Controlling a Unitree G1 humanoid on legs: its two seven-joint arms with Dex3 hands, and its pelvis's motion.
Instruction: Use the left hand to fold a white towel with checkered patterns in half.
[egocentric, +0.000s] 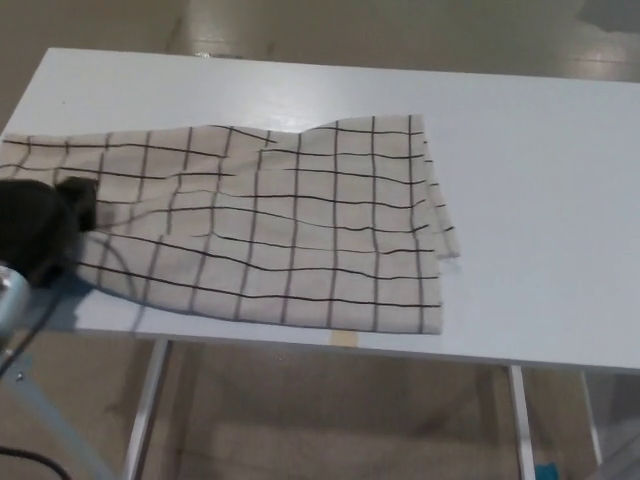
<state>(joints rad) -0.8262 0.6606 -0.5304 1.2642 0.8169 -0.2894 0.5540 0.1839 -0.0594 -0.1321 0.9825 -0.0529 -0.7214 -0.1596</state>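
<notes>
Left hand (38, 225): you see one black hand at the far left edge, low on the table, resting on the towel's near-left corner. Its fingers are bunched toward the cloth and pinch the fabric. A strip of silver wrist shows just below it at the picture's border.

Towel (270, 230): one, cream-white with a thin dark grid. You find it lying flat across the left and middle of the table, running from the left edge of the picture to just right of centre. Its surface is rippled, with a shallow ridge across the top middle. Its right edge shows layered cloth and a small flap sticking out to the right.

Tape (346, 338): one short tan strip on the table's front edge, just below the towel's near hem.

Table (540, 200): one, white. Its right part lies bare beside the towel.

Table legs (147, 400): four in your view, pale metal, two under the left part and two under the right.

Right hand: not in your view.
</notes>
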